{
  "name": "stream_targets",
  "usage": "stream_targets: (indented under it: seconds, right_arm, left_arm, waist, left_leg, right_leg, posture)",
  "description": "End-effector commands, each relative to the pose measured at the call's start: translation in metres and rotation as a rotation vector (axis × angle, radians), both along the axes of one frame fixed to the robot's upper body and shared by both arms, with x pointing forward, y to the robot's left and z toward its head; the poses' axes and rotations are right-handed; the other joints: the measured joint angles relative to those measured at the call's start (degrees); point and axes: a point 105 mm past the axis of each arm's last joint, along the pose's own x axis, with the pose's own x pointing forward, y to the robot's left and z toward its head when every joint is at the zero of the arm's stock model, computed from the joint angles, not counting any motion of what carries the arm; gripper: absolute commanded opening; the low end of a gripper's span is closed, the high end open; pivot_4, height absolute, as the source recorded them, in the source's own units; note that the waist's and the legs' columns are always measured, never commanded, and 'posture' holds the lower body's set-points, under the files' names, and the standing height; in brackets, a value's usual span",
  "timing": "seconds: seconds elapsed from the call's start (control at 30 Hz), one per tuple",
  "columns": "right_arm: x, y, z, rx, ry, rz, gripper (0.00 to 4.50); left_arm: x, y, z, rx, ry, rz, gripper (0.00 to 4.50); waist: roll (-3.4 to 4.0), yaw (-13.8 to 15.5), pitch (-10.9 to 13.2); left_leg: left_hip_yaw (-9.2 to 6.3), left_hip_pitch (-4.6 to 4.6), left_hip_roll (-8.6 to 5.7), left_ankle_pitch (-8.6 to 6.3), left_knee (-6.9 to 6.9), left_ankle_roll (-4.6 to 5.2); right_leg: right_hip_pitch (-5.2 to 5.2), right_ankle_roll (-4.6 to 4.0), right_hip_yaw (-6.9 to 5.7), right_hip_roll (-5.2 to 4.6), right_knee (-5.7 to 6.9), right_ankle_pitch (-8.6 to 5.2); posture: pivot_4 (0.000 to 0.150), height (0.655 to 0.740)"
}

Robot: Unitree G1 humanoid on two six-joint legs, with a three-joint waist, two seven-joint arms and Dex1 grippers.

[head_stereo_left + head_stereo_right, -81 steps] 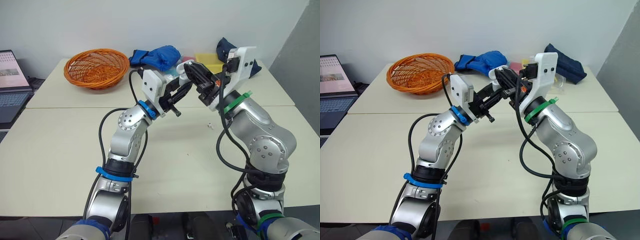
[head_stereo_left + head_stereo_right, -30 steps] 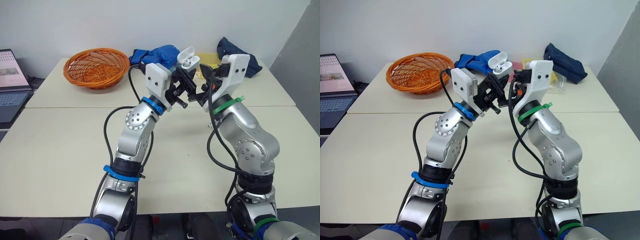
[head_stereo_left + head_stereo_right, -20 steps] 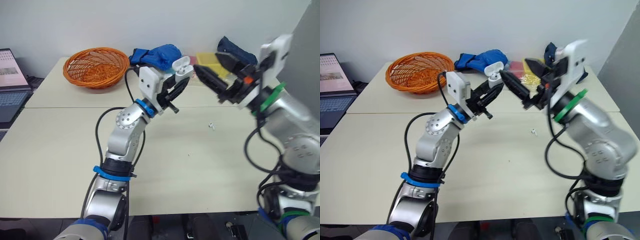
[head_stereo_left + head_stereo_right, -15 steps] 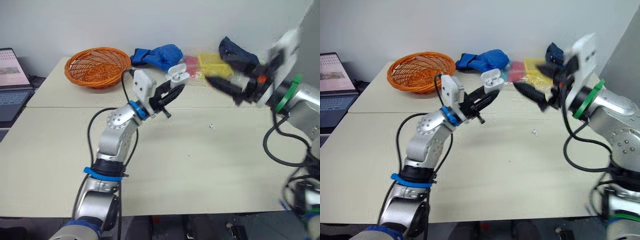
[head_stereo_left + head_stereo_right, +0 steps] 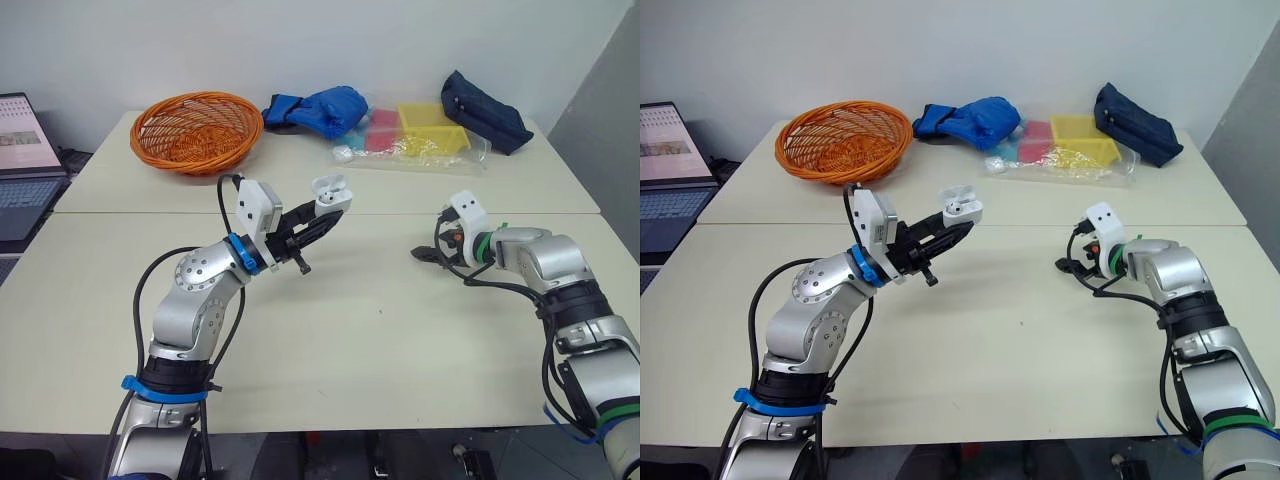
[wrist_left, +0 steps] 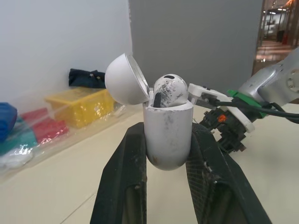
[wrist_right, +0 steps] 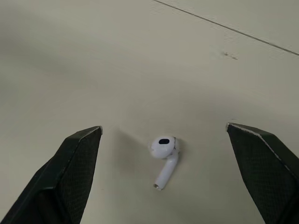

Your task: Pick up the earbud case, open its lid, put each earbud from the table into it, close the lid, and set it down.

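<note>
Earbud case held up open with one earbud seated in it; the second earbud lies on the table.

The left gripper clamps the case upright between its two black fingers, above the table's middle, lid tipped back. The right gripper hangs low over the right half of the table, jaws spread wide, the loose earbud lying flat on the surface between the fingertips and touching neither. An orange basket sits at the far left corner.
</note>
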Motion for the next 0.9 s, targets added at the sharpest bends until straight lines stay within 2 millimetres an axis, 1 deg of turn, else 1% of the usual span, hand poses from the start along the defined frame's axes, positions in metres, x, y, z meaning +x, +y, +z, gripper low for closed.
stream_targets:
  seconds: [0.03, 0.13, 0.33, 0.43, 0.63, 0.77, 0.83, 0.9]
  right_arm:
    - [0.006, -0.005, 0.002, -0.048, -0.027, 0.000, 4.45]
    - [0.003, -0.001, -0.009, -0.073, 0.008, 0.019, 4.45]
    - [-0.005, 0.004, -0.021, -0.118, 0.043, 0.057, 4.45]
    - [-0.003, 0.005, -0.024, -0.121, 0.039, 0.051, 3.90]
    - [-0.001, 0.014, -0.029, -0.105, 0.046, 0.051, 1.83]
    - [-0.003, 0.012, -0.032, -0.113, 0.054, 0.055, 0.44]
    - [-0.007, 0.009, -0.032, -0.124, 0.058, 0.080, 0.43]
    - [-0.016, 0.004, -0.026, -0.147, 0.058, 0.141, 0.43]
  left_arm:
    - [-0.010, 0.000, 0.014, -0.005, -0.062, -0.014, 0.75]
    - [-0.013, 0.001, 0.012, 0.005, -0.057, -0.017, 0.75]
    - [-0.012, 0.000, 0.014, 0.006, -0.058, -0.015, 0.75]
    - [-0.012, -0.001, 0.014, 0.005, -0.057, -0.019, 0.75]
    - [-0.013, -0.003, 0.014, 0.007, -0.059, -0.023, 0.75]
    - [-0.015, -0.004, 0.014, 0.015, -0.065, -0.030, 0.75]
    - [-0.015, -0.004, 0.013, 0.015, -0.062, -0.032, 0.75]
    - [-0.016, -0.005, 0.013, 0.016, -0.059, -0.039, 0.75]
  waist:
    - [0.00, 0.0, 0.0]
    - [0.00, -0.2, 0.0]
    - [0.00, -0.2, 0.0]
    - [0.00, -0.3, 0.0]
    - [-0.01, -0.4, 0.0]
    - [0.00, -0.4, 0.0]
    - [0.00, -0.4, 0.0]
    - [0.00, -0.2, 0.0]
  left_leg:
    - [0.01, 0.00, 0.00, 0.00, 0.01, 0.00]
    - [0.00, 0.02, 0.01, 0.00, 0.00, 0.00]
    - [-0.02, 0.17, 0.04, 0.00, 0.00, 0.00]
    - [0.00, 0.26, 0.04, 0.00, 0.00, 0.00]
    - [-0.01, 0.38, 0.05, 0.01, 0.08, 0.00]
    - [-0.01, 0.38, 0.05, 0.01, 0.20, 0.00]
    - [-0.02, 0.36, 0.05, 0.00, 0.27, 0.00]
    - [-0.01, 0.33, 0.05, 0.00, 0.31, 0.00]
  right_leg:
    - [0.01, 0.01, 0.00, -0.01, -0.01, 0.00]
    - [0.01, 0.00, 0.00, 0.01, -0.01, 0.00]
    - [0.08, 0.00, 0.00, 0.05, 0.12, 0.00]
    - [0.15, 0.00, 0.01, 0.05, 0.14, 0.00]
    - [0.22, -0.04, 0.02, 0.07, 0.27, 0.03]
    - [0.25, -0.03, 0.02, 0.07, 0.31, 0.05]
    - [0.27, 0.00, 0.02, 0.07, 0.31, 0.07]
    - [0.26, 0.01, 0.02, 0.06, 0.29, 0.08]
  posture:
    - [0.150, 0.7400]
    - [0.150, 0.7400]
    - [0.150, 0.7400]
    - [0.150, 0.7400]
    - [0.150, 0.7400]
    - [0.150, 0.7400]
    - [0.150, 0.7400]
    - [0.150, 0.7400]
